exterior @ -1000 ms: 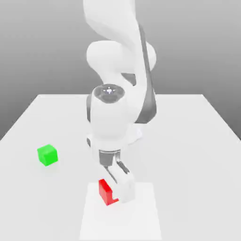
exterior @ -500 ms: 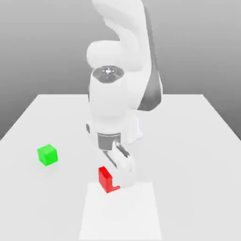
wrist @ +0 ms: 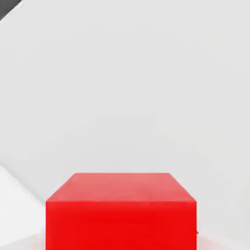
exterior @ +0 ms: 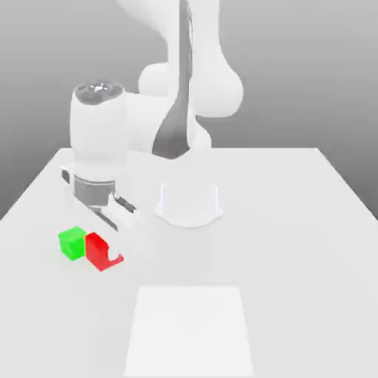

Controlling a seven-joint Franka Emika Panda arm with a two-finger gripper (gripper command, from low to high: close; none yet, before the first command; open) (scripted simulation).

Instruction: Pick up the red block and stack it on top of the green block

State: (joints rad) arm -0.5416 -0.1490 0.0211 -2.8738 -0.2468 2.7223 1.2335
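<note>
The red block is a small glossy cube held between the white fingers of my gripper, which is shut on it. In the exterior view it sits just to the right of the green block, with their edges overlapping in the picture. The green cube rests on the white table near its left side. In the hand view the red block is close up, with bare table behind it. I cannot tell how high the red cube is above the table.
The arm's round base stands at the table's middle back. A lighter square patch lies on the table near the front edge. The arm's wrist leans over the left side.
The gripper has lifted the red block off the lighter patch and swung it to the exterior view's left and back, ending right beside the green block. The green block has not moved.
</note>
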